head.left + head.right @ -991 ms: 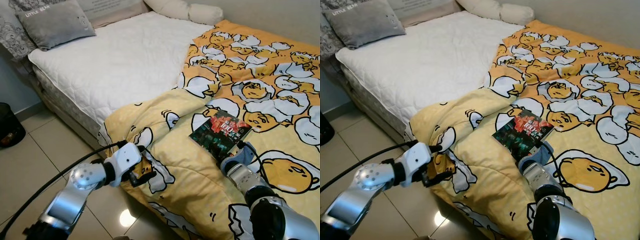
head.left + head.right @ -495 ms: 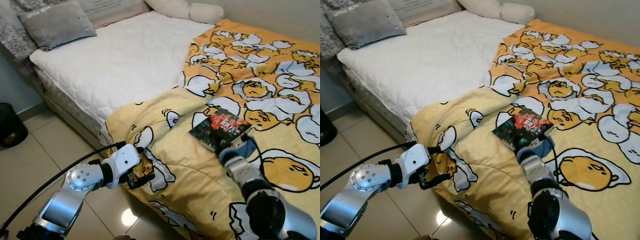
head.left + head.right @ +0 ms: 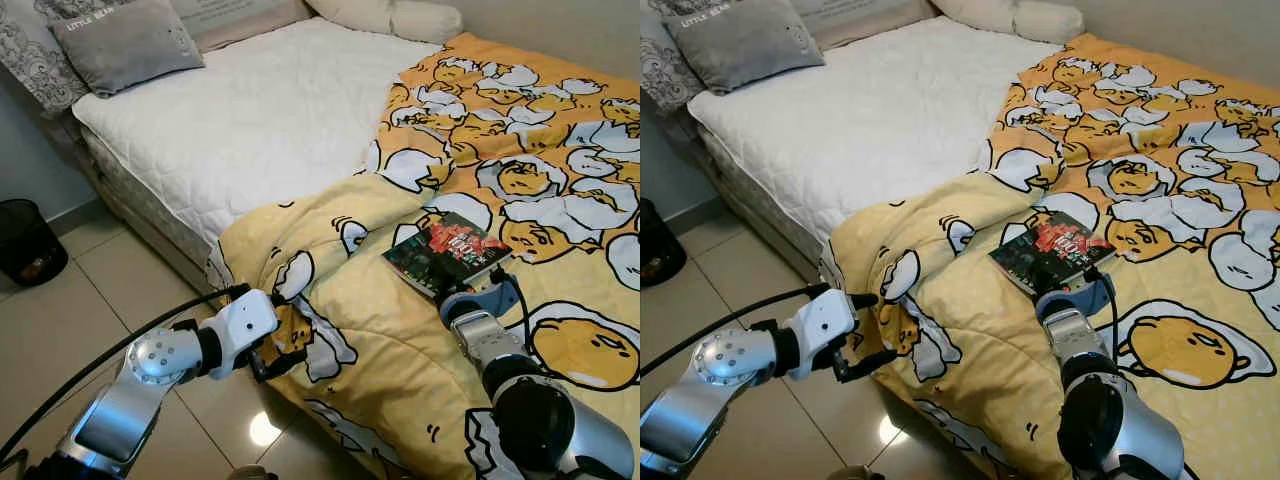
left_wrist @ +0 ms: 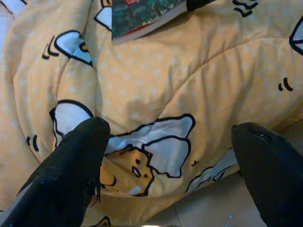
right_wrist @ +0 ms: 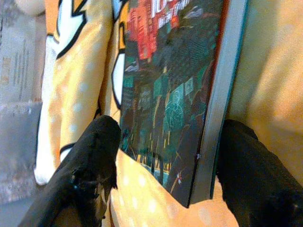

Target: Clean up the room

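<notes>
So: bed [image 3: 270, 110] is the landmark. White mattress bare on its head half, grey pillow [image 3: 125, 42] at the head end, yellow egg-print duvet [image 3: 540, 150] bunched over the foot half, with one corner spilling off the bed's near edge toward the floor. Black bin [image 3: 28, 242] on the tiles, off the bed's head-end corner.

Book [image 3: 447, 250] lies tilted on the duvet, near the bed's front edge.

Right gripper [image 5: 161, 156] is at the book's near corner, fingers closed on it, one each side of that corner. Left gripper [image 4: 165, 156] is at the duvet's hanging corner, fingers spread wide, fabric between them but not pinched.

Step in hand, my read: clearing the book off the bed before the duvet gets straightened. Next move calls for the right fingers to keep hold of the book's corner and lift further without dragging the duvet. Cover looks slick and the grip is at one corner only, so slip or tilt is the risk.
</notes>
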`<state>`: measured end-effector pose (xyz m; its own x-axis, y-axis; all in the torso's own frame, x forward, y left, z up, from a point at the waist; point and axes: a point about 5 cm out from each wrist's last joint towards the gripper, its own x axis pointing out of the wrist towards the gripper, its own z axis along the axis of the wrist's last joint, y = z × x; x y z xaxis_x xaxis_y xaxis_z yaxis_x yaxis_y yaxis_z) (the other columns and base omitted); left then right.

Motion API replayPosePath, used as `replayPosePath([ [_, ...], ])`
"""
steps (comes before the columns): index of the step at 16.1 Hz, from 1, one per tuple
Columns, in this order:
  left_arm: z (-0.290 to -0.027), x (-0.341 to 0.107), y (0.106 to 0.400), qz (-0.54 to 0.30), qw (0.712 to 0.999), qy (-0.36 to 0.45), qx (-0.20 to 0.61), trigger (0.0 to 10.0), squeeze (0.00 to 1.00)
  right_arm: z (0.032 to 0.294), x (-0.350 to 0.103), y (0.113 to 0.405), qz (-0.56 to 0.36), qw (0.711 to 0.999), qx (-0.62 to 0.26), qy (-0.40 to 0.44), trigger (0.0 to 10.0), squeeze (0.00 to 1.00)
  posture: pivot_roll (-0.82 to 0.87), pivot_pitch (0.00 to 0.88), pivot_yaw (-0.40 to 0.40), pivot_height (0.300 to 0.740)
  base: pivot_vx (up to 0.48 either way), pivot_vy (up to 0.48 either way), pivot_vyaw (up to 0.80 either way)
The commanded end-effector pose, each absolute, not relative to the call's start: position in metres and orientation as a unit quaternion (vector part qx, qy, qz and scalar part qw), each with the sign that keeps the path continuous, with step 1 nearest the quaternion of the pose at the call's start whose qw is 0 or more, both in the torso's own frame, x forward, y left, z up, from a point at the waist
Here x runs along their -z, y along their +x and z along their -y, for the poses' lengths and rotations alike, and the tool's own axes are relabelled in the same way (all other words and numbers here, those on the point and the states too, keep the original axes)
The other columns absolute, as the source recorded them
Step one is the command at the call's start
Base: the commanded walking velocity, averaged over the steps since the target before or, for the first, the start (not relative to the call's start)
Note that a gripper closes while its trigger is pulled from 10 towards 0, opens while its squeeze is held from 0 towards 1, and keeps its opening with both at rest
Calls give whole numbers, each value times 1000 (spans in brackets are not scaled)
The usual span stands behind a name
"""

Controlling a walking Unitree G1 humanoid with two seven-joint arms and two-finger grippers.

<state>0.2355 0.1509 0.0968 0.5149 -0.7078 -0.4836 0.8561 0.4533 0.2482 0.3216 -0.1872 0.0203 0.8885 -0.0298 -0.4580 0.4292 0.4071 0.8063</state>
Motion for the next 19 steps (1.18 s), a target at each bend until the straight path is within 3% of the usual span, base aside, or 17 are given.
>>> replayPosePath([
  [1,-154,-103,235,-153,838,241,465,10000,1000,184,-26,327,-182,810,148,537,2353,0,155,0,57,740,0,0,0],
  [5,-154,-104,231,-150,840,244,460,10000,1000,182,-23,325,-189,805,159,539,2157,0,166,0,60,740,0,0,0],
  [6,-154,-104,229,-149,840,245,461,10000,1000,183,-22,325,-189,803,163,541,1686,0,179,0,53,740,0,0,0],
  [7,-153,-106,228,-148,840,245,461,10000,1000,184,-23,325,-187,802,165,542,235,0,189,0,46,740,0,0,0],
  [8,-153,-107,228,-148,840,245,461,10000,1000,185,-24,326,-186,802,166,543,0,0,195,0,42,740,0,0,0],
  [19,-160,-110,225,-149,853,250,434,10000,1000,190,-44,342,-156,801,163,555,0,0,242,0,-13,740,0,0,0],
])
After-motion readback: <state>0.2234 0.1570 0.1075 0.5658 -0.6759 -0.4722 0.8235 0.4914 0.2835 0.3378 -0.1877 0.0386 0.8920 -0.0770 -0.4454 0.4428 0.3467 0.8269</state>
